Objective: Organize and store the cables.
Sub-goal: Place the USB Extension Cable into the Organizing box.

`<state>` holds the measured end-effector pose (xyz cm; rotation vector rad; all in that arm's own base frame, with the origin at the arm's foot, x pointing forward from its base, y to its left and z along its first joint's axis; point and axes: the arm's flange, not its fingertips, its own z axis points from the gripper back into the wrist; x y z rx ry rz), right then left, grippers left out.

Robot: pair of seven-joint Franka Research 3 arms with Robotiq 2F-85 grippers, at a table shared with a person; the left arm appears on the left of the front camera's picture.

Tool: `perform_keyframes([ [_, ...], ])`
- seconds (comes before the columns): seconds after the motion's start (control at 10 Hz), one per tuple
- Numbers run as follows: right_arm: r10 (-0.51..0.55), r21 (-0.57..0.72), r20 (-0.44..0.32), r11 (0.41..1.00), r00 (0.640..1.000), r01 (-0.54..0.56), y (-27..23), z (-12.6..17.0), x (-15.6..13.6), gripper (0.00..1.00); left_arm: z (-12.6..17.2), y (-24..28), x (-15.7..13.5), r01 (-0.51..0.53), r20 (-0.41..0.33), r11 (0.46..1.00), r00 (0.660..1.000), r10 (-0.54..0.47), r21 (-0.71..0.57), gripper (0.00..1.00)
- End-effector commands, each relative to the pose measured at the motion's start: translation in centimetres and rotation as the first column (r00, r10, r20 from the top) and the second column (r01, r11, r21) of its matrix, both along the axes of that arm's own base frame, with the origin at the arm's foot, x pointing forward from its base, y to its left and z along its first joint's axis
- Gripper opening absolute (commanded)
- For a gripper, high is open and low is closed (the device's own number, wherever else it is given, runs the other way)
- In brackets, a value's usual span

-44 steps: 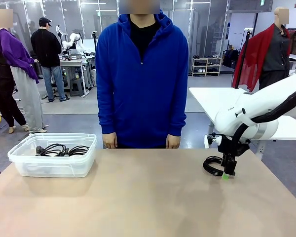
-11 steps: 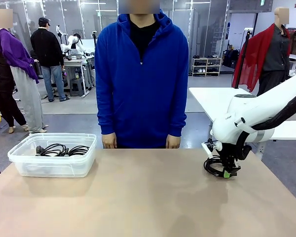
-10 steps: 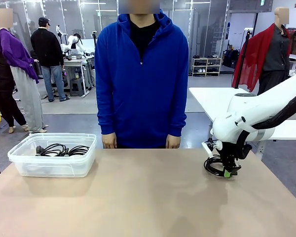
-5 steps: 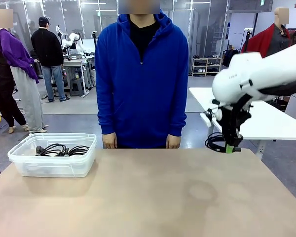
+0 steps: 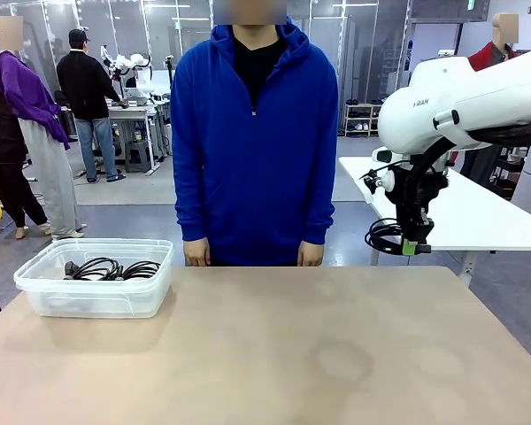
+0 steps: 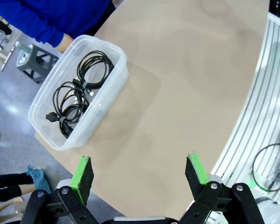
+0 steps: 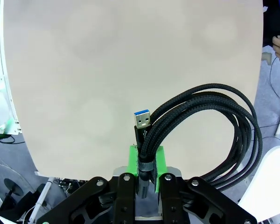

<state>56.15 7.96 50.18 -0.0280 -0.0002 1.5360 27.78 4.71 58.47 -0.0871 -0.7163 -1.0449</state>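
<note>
My right gripper (image 5: 411, 248) hangs high over the table's far right corner, shut on a coiled black cable (image 5: 385, 235). In the right wrist view the braided cable (image 7: 224, 130) loops out to the right of the closed gripper (image 7: 147, 161), and its blue USB plug (image 7: 142, 122) points up between the green pads. More coiled cables (image 5: 106, 268) lie in the clear plastic bin (image 5: 35, 285) at the far left. From above, the open left gripper (image 6: 140, 175) looks down on the bin (image 6: 109, 95) and its cables (image 6: 79, 95), with nothing between the fingers.
A person in a blue hoodie (image 5: 252, 133) stands at the table's far edge, hands (image 5: 196, 253) resting by the edge. The tan tabletop (image 5: 265, 345) stretches between bin and right arm. A white table (image 5: 478, 208) stands behind the right arm.
The right gripper has lifted the coiled cable off the table's right side, rising well above the surface. The bin, its cables and the person have stayed put.
</note>
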Motion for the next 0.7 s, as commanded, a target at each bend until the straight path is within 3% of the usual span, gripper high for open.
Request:
perform_keyframes([
  [0.0,0.001,-0.001,0.000,1.000,1.000,-0.001,0.0,-0.2,0.4,0.00,0.0,0.0,-0.1,0.002,-0.003,1.000,1.000,-0.002,0.001,1.00],
  [0.4,0.001,-0.001,0.000,1.000,1.000,-0.001,0.0,-0.2,0.4,0.00,0.0,0.0,-0.1,0.002,-0.003,1.000,1.000,-0.002,0.001,1.00],
  [0.5,-0.001,0.000,-0.006,1.000,1.000,0.001,-0.1,-0.3,0.2,0.17,0.0,0.0,-0.1,0.002,-0.003,1.000,1.000,-0.002,0.001,1.00],
  [0.6,0.026,0.013,-0.005,1.000,1.000,-0.026,1.9,-0.6,0.7,0.17,0.0,0.0,-0.1,0.002,-0.003,1.000,1.000,-0.002,0.001,1.00],
])
